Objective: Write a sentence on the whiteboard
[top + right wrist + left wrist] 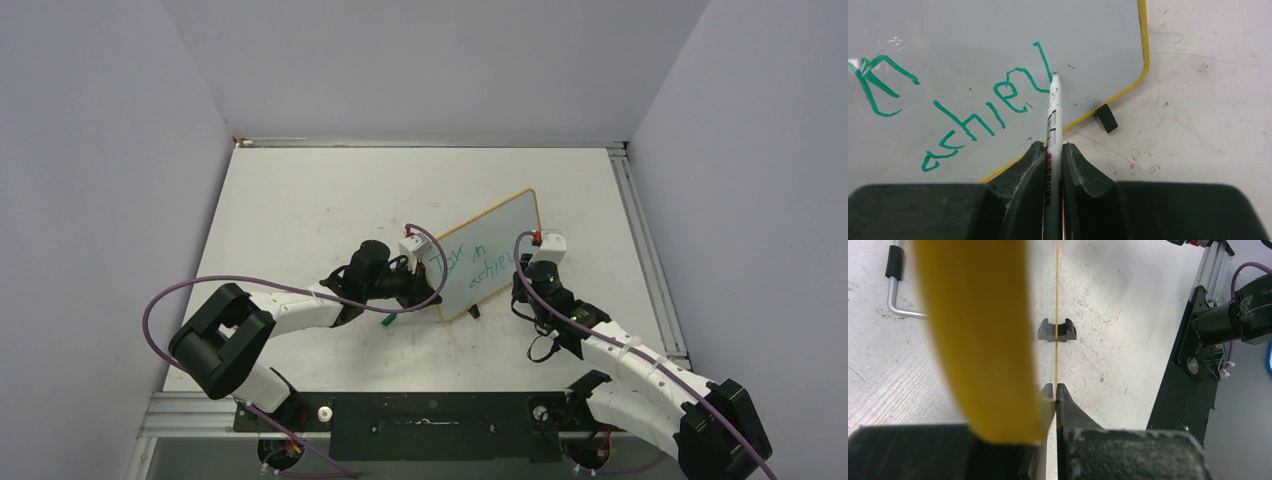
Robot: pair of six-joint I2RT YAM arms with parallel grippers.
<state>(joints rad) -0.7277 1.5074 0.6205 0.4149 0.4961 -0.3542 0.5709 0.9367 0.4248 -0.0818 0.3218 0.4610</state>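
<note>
My right claw (1053,148) grips the marker (1054,112), tip against the whiteboard (500,232) standing midway on the table (300,200); my left claw (1054,390) pinches its left edge. The sentence (470,262) reaches roughly "achiev" on line 2; I judge the ending remains.

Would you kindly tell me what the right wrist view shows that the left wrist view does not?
Only the right wrist view: the face of the whiteboard with the teal sentence, reaching "achiev", and the right gripper shut on the marker, tip at the last stroke. Only the left wrist view: the board edge-on, the left gripper clamped on its yellow rim, and a bent metal rod with a black sleeve. Both: the yellow rim, a black foot, the scuffed table.
</note>
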